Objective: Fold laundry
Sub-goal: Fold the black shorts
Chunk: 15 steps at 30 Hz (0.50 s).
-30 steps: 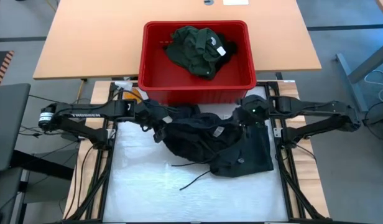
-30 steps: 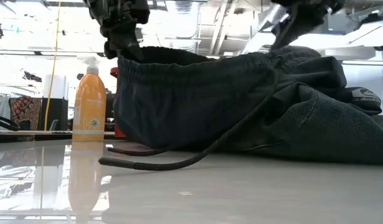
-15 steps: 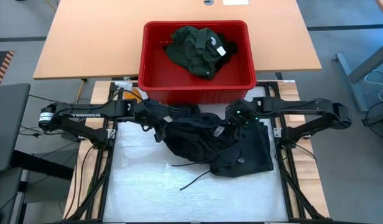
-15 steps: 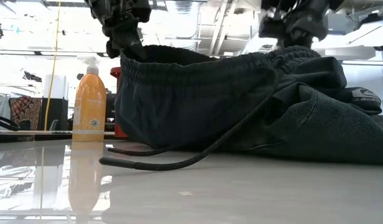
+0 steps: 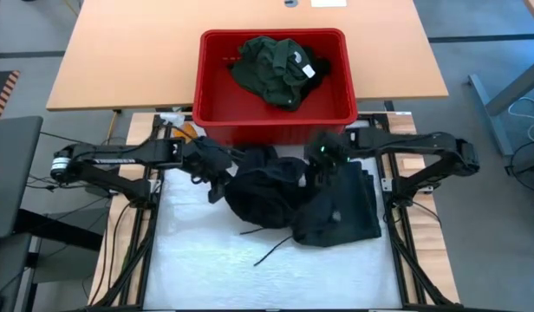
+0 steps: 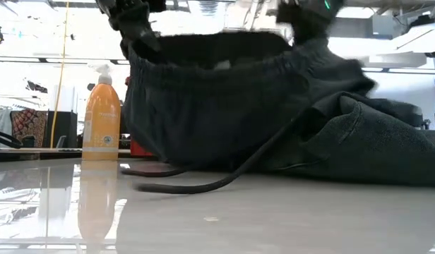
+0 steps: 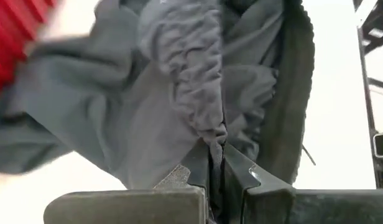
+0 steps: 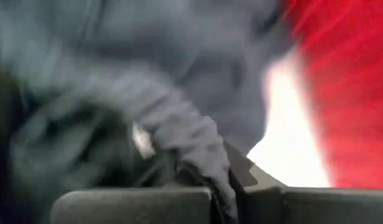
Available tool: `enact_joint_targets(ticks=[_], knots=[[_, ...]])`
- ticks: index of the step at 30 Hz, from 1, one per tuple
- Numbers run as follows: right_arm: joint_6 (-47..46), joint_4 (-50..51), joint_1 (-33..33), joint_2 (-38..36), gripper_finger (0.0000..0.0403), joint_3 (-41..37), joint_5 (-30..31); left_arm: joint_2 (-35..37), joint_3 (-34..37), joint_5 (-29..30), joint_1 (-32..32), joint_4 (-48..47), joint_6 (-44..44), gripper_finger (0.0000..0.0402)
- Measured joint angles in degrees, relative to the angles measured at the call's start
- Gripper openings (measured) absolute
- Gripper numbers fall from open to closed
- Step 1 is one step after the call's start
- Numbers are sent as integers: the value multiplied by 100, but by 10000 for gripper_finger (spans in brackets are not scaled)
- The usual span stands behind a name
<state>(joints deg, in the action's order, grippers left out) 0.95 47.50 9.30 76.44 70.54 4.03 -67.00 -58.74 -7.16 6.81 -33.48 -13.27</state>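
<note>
The left gripper (image 5: pixel 213 170) is clamped on the gathered waistband of the black garment (image 5: pixel 289 195), the bunched cloth pinched between its closed fingers (image 7: pixel 201 165) as its own wrist view shows. The right gripper (image 5: pixel 326 165) is likewise closed on a fold of the same waistband (image 8: pixel 185 134), at the opposite end of it. Between the two grippers the elastic band runs roughly across the table, side to side, lifted clear of the surface in the low view (image 6: pixel 217 63), while the rest of the garment hangs down toward the white work surface (image 5: pixel 198 251), where a separate folded dark garment lies toward the robot's right. A loose drawstring (image 6: pixel 203 185) lies on the surface below the raised band. Each arm holds its own end, so neither is nearer than the other; the judgement is that the coming move turns on lifting the garment by both ends of the band. Open room lies on the near side and toward the left of the white surface. The red basket (image 5: pixel 211 95), holding the green shirt (image 5: pixel 271 65), stands just behind both grippers and limits travel away from the robot.
</note>
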Motion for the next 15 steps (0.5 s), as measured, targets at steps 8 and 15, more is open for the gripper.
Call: enact_joint_targets(ticks=[8, 15], knots=[[972, -2676, -297, 320, 22, 1983, 1710, 1649, -131, 367, 254, -63, 127, 0], [1023, -5315, -284, 1449, 22, 2899, 1708, 2983, -768, 1102, 252, -16, 573, 0]])
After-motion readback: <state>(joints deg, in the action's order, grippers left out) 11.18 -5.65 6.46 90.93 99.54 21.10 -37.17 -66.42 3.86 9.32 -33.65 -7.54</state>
